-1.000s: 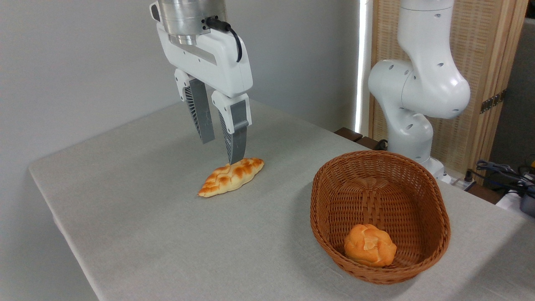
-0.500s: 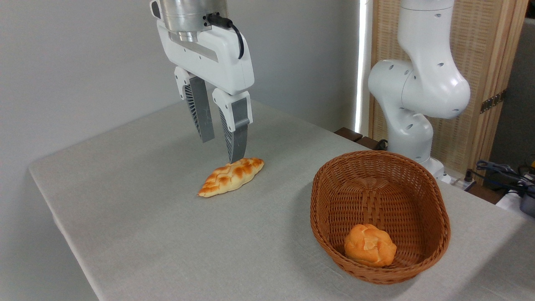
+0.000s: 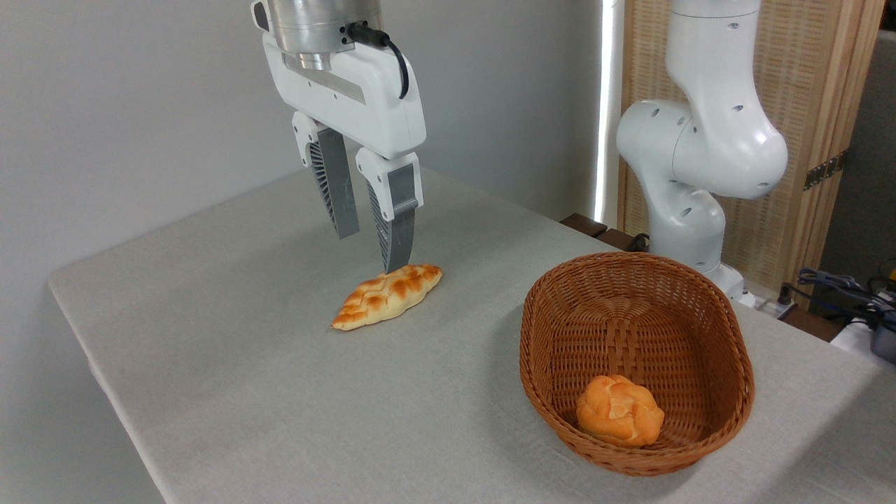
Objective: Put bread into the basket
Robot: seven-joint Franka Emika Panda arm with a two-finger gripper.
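Note:
The bread (image 3: 619, 419), a small round orange-golden bun with a lumpy top, lies inside the basket (image 3: 728, 343) near its front wall. The basket is a large oval reddish-brown wicker one on the right of the table. My gripper (image 3: 371, 253) hangs far to the left of the basket, open, with nothing between its grey fingers (image 3: 397, 234). Its tips are high above the table, where a long braided loaf (image 3: 386, 295) lies.
The braided loaf with a brown-toasted pale crust lies on the grey tablecloth (image 3: 280, 392) mid-table. The white arm base (image 3: 700, 168) stands behind the basket at the table's right. Cables and gear (image 3: 854, 294) sit at the far right edge.
My gripper shifted very slightly to the right and up between one second ago and half a second ago. Since then nothing has moved.

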